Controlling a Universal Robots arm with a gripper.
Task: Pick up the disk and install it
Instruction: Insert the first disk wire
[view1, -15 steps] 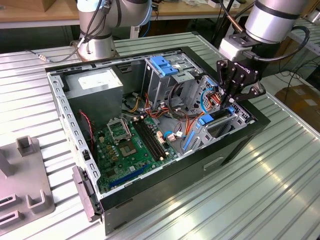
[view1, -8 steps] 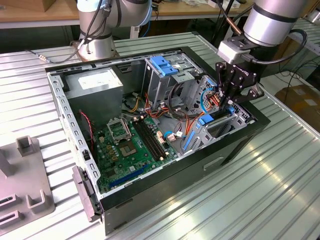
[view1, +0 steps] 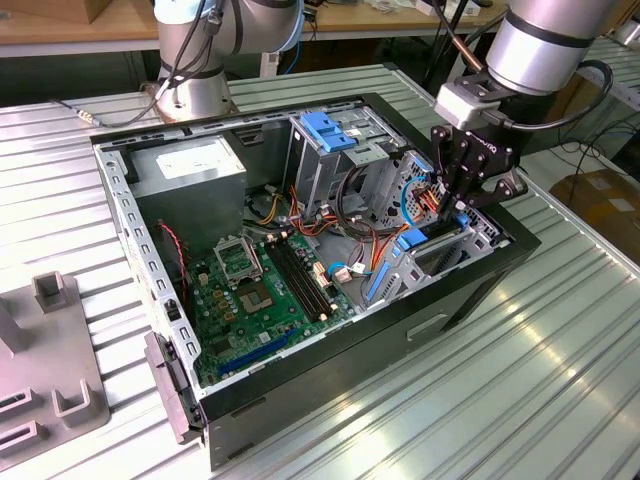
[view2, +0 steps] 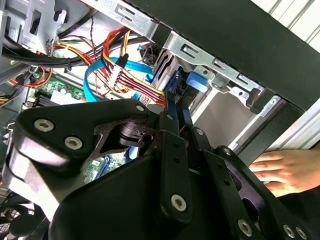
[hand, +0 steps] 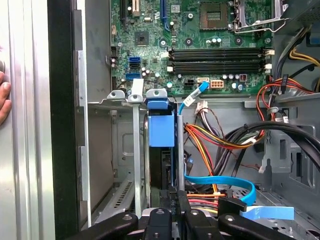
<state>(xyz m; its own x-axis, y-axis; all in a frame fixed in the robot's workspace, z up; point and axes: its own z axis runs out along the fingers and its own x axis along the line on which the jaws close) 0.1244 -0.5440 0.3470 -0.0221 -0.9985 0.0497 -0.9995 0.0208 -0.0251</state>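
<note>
Your gripper (view1: 462, 205) is pinching the disk (hand: 161, 150) upright in the drive bay (hand: 125, 100), with cables (hand: 220, 140) crowding beside and a hand (view2: 285, 170) resting nearby.

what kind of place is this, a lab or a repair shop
Most likely a robotics lab or test bench: an opened computer case lies on a slatted metal table, worked on by a robot arm's gripper, with wooden benches behind.

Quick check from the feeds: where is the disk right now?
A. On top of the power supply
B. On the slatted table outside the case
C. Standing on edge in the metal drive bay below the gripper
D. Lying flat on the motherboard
C: in the first wrist view the disk, with its blue bracket, stands on edge between the metal drive bay rails, in line with the gripper; the exterior view shows the gripper down at that bay.
</note>
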